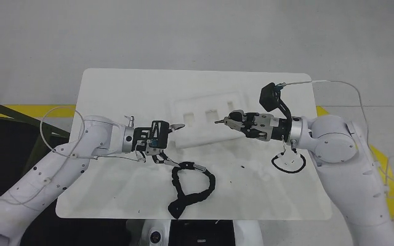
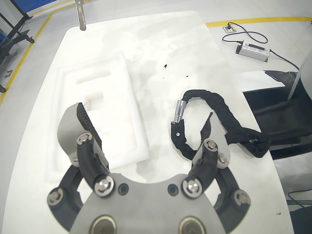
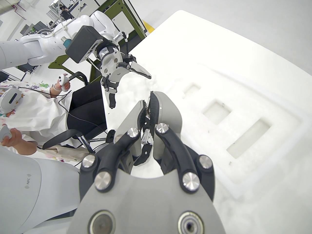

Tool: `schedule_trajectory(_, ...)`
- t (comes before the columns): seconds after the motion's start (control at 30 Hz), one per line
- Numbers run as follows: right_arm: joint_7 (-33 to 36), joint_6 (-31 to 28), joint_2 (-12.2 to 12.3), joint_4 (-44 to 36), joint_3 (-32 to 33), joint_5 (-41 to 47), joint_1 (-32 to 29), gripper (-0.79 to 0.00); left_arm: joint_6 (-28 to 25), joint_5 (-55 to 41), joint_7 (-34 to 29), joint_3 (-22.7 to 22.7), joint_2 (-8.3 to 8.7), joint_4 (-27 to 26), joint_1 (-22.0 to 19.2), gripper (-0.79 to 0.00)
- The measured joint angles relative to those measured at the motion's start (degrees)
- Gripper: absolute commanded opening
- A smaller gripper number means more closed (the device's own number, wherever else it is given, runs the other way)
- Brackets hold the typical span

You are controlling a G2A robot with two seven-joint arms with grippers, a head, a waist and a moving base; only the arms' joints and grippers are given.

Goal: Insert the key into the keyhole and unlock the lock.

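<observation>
Gripping the key [image 2: 81, 13] by its head, the right gripper [image 1: 226, 121] is being held closed above the foam tray [image 1: 203, 134]. The key's blade is being pointed across the tray toward the left gripper [image 2: 145, 110]. That gripper is being held wide open and empty, one finger [image 2: 82, 122] over the tray's edge and the other over the chain lock [image 1: 196, 184]. The lock is lying untouched in a loose loop on the table [image 1: 123, 83]. Its metal cylinder [image 2: 180, 111] is lying just beside the left gripper and well apart from the key.

The coming move is judged to be turning on that gap. The cylinder is lying far nearer the left arm, lower than the key and toward the robot's side of the tray. Its long axis is running roughly in line with the blade in the top view. The lock is probably to be picked up by the open gripper and its keyhole offered to the blade. Which end is carrying the keyhole cannot be told.

The spacing between key tip and cylinder is being laid out best by the top view, where the cylinder is a mere glint. The cylinder's shape and the chain's cloth sleeve are being made plain by the left wrist view. The clamped pads, with the lock on the table seen through the gap below their tips, are being shown by the right wrist view.
</observation>
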Motion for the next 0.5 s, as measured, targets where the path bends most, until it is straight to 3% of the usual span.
schedule_trajectory(0.3,0.0,0.0,0.0,0.0,0.0,0.0,0.0,-0.785,-1.0,1.9,-3.9,1.2,-0.47,-1.8,1.5,0.0)
schedule_trajectory(0.5,0.0,0.0,0.0,0.0,0.0,0.0,0.0,-0.785,-3.2,3.3,-6.1,5.5,-2.1,-2.3,0.9,0.0)
